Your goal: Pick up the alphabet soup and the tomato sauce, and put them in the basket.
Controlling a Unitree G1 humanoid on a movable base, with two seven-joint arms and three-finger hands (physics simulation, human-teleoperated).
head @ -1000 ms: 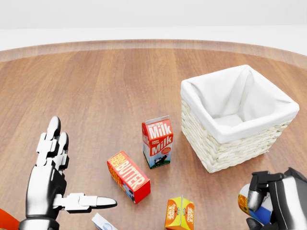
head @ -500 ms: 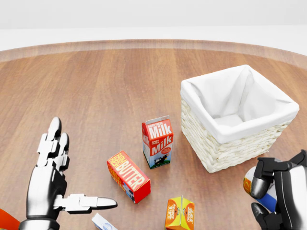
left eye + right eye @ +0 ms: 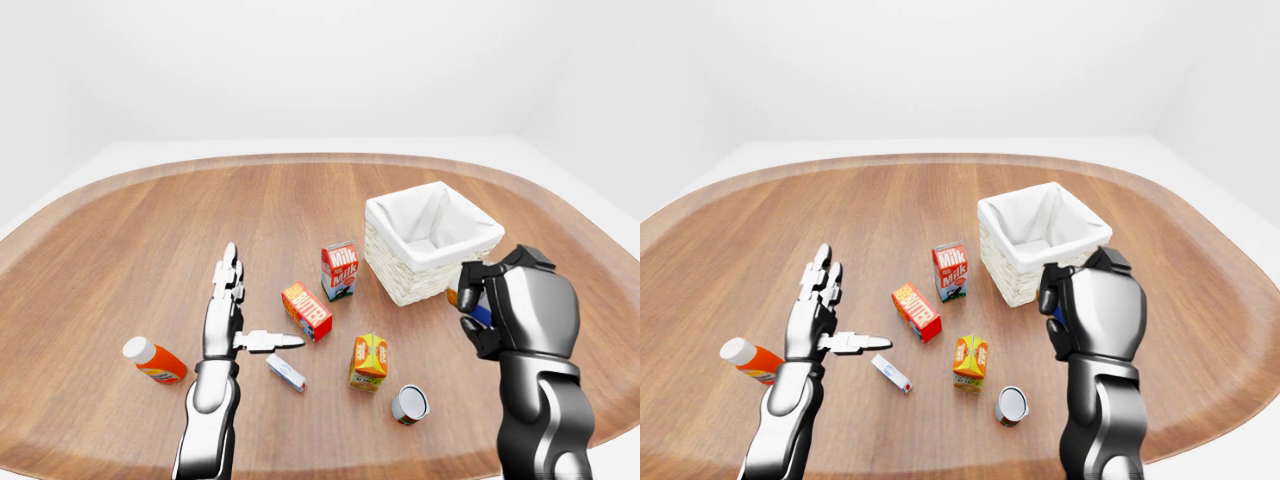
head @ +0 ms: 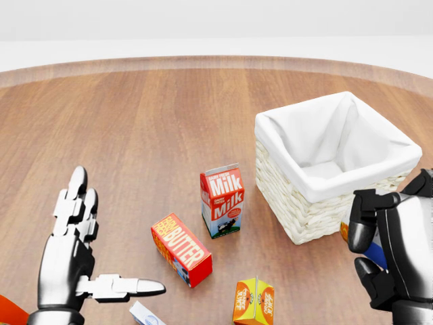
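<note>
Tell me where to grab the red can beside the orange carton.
Take the red can across its curved wall, from above: it seems to lie on its side, grey end toward the camera, and the orange carton crowds its left.

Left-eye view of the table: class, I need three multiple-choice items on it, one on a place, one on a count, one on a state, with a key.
1. The milk carton stands where from the basket?
A left
B right
C inside

2. How many items lie in the basket?
A none
B two
C three

3. The left robot hand is
A open
B shut on the butter box
C out of view

Key: 1 A, carton beside the wicker wall; 2 A, only white lining shows; 3 A, fingers spread, nothing held.
</note>
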